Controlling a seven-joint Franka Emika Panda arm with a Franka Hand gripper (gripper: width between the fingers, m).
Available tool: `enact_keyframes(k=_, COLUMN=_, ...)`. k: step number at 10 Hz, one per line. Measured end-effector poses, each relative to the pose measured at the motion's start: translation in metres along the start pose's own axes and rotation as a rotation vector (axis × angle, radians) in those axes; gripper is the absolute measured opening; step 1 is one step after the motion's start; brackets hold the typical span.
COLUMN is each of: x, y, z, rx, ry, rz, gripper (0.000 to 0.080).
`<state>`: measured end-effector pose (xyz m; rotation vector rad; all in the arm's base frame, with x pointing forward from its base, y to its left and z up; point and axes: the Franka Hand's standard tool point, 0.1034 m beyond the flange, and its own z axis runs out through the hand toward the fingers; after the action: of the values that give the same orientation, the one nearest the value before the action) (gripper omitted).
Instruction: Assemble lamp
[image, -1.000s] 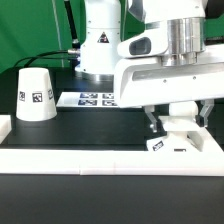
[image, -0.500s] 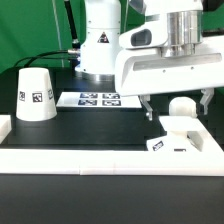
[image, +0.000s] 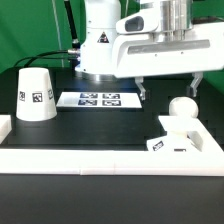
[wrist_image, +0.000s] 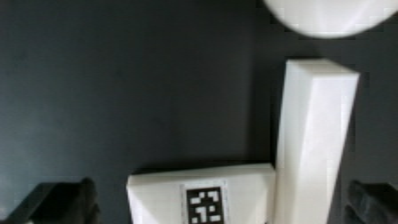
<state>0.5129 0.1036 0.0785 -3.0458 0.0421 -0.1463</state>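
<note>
The black desk (image: 90, 125) carries the flat marker board (image: 98, 99). The cone shade (image: 35, 95) stands upright near the board, to the exterior view's left of it. The blocky base (image: 180, 140) sits well to the board's right and nearer the camera, against the long white rail (image: 110, 158).

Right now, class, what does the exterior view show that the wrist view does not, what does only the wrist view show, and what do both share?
Only the exterior view: the shade at its left, the marker board and the arm. Only the wrist view: a close look down on a tag on the base. Both: the base, a long white bar beside it, the bulb and the open, empty end effector.
</note>
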Motion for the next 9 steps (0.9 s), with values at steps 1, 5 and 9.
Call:
enact_keyframes(k=1, x=-0.009, y=-0.004, z=0.0, rx=0.0, ry=-0.008, rz=-0.009, gripper=0.0699)
enact_keyframes(k=5, x=-0.025, y=-0.018, z=0.007, rx=0.003, ry=-0.01, rz=-0.016, gripper=0.0699)
enact_keyframes(k=9, x=-0.026, y=-0.019, z=0.008, rx=0.003, ry=-0.011, rz=-0.014, gripper=0.0699)
